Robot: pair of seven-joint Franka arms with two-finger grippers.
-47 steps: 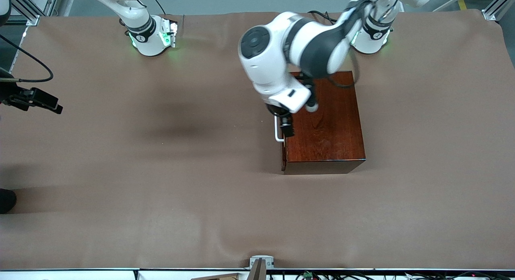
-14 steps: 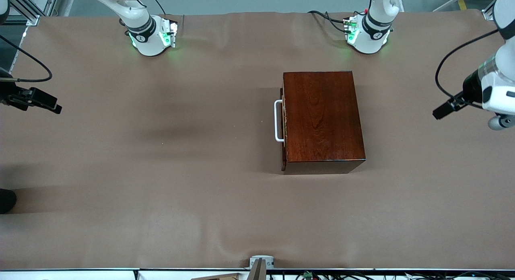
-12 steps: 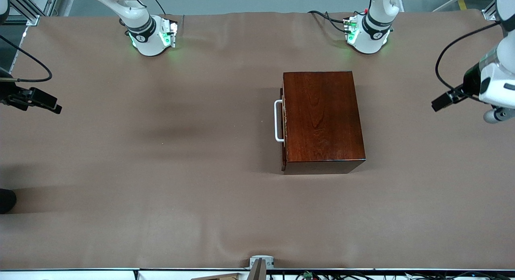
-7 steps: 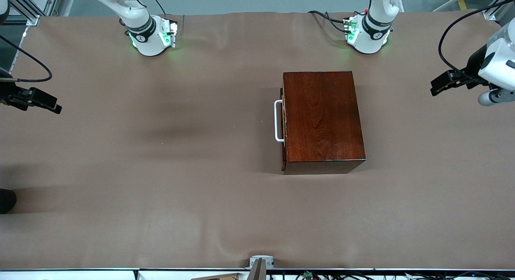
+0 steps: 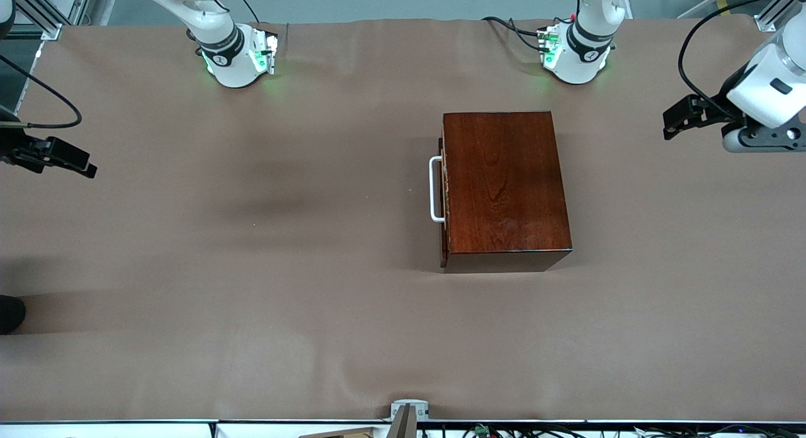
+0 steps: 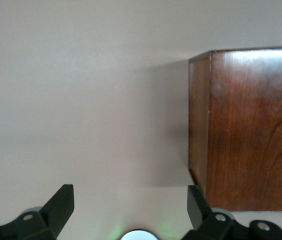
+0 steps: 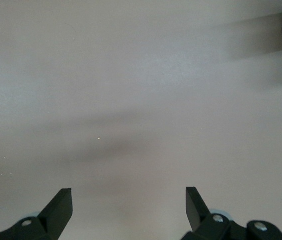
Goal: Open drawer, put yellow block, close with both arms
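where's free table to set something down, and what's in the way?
Bare cloth runs from the wooden box to the right arm's end, and along the camera-side edge. In front of the drawer handle is free too. Left gripper, open, hangs over the left arm's end; right gripper, open, over its own.

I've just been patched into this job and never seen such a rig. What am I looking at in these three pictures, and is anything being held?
Two white robot arms are bolted along one edge of a brown-covered table. The wide picture comes from a high camera facing them; the other two come from cameras on each arm's wrist, looking past its own hand.

On the table stands a dark wooden box. Its drawer, with a white handle, is shut. No yellow block shows.

The left hand hangs over the table's left-arm end, open and empty, beside the box. The right hand waits over the right-arm end, also open and empty.
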